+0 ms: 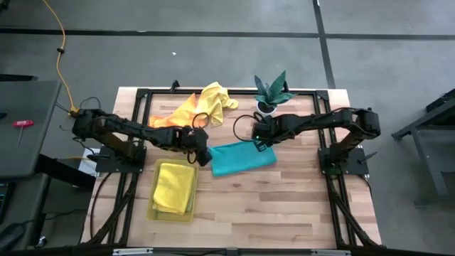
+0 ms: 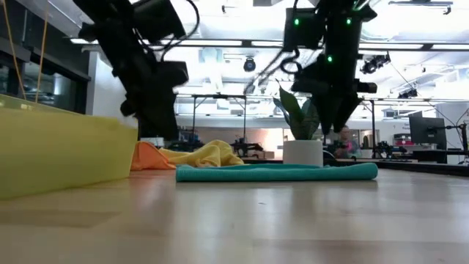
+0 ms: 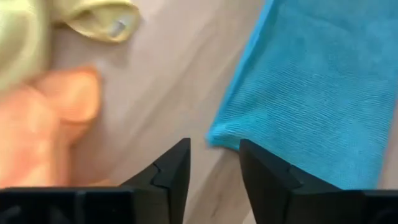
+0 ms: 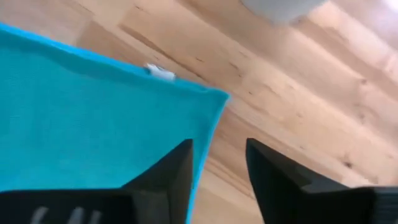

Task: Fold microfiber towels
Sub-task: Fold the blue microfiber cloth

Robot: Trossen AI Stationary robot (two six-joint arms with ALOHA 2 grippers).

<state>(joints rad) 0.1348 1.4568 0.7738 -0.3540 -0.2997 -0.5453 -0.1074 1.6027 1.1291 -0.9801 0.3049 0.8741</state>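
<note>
Both grippers, left (image 1: 202,147) at nine o'clock and right (image 1: 257,137) at one o'clock of the teal towel (image 1: 242,158), stand parted, holding nothing.

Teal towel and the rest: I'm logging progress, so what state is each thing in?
Teal towel: folded, flat on table.
Yellow towel: folded, in tray.
Second yellow towel: crumpled.
Orange towel: crumpled.
Left gripper: open, empty.
Right gripper: open, empty.
Plant: upright.
</note>
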